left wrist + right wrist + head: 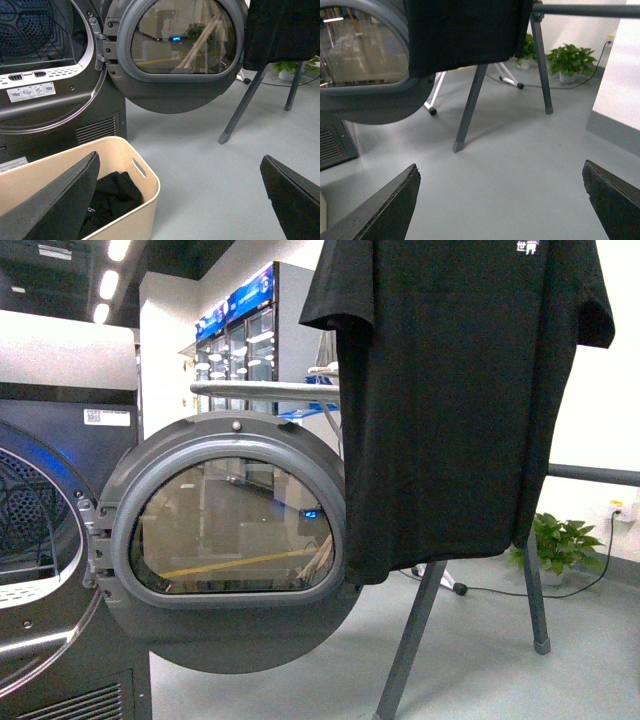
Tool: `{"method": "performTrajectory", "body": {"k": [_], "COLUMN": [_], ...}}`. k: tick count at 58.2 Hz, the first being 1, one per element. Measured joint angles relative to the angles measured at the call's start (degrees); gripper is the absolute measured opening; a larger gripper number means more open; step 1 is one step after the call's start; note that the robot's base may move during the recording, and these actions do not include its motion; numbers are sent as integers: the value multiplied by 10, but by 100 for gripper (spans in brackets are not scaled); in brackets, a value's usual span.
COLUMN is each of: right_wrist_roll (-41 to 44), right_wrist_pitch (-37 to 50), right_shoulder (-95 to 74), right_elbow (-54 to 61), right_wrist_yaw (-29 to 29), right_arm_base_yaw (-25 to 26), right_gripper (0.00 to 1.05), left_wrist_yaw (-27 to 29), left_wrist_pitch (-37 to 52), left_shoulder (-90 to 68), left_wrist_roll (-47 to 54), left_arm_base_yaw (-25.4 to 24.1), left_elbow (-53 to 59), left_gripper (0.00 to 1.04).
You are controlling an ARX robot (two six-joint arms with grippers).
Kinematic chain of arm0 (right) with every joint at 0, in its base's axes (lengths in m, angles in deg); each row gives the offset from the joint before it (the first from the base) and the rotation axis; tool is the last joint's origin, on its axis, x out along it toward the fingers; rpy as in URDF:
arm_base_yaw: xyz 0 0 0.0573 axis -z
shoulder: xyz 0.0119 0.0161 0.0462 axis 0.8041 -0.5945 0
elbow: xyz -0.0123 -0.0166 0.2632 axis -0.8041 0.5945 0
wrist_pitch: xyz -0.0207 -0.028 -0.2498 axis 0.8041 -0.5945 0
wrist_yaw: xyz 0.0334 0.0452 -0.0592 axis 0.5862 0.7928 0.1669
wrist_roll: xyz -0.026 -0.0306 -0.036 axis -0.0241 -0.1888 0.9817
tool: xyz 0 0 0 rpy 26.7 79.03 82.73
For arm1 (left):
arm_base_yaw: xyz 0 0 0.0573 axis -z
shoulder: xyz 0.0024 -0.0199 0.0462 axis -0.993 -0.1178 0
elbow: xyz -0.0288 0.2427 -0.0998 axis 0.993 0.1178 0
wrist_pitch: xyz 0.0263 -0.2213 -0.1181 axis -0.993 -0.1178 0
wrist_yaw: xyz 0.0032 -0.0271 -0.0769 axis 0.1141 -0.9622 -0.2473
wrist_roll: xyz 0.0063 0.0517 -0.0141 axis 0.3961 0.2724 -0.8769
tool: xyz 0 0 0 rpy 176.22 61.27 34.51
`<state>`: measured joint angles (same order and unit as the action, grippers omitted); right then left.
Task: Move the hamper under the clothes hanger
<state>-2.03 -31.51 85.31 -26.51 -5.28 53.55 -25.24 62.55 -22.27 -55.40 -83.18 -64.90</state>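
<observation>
Hamper (142, 185) appears mainly in the left wrist view, on the floor (200, 150) before the dryer (50, 75), dark clothes (112, 195) inside, well apart from the rack (240, 112) leg. Front view shows the open door (235, 540) and T-shirt (450, 400), which hides the rack's top. Spread wide and empty are the left hand (178, 159) and right hand (500, 165); a left finger (55, 205) covers part of the hamper.

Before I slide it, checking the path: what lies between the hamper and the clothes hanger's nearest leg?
Only bare grey floor lies between the hamper and the clothes hanger leg, in the left wrist view.
</observation>
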Motion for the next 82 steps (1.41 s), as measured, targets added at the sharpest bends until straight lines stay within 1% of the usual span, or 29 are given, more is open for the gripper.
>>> {"method": "performTrajectory", "body": {"k": [82], "right_wrist_roll": [0], "right_wrist_pitch": [0], "right_shoulder": [0], "right_elbow": [0], "right_wrist_yaw": [0], "right_arm_base_yaw": [0], "right_gripper": [97], "left_wrist_yaw": [0], "left_wrist_pitch": [0], "left_shoulder": [1], "left_wrist_roll": [0], "left_arm_base_yaw": [0], "left_elbow": [0], "left_gripper": [98]}}
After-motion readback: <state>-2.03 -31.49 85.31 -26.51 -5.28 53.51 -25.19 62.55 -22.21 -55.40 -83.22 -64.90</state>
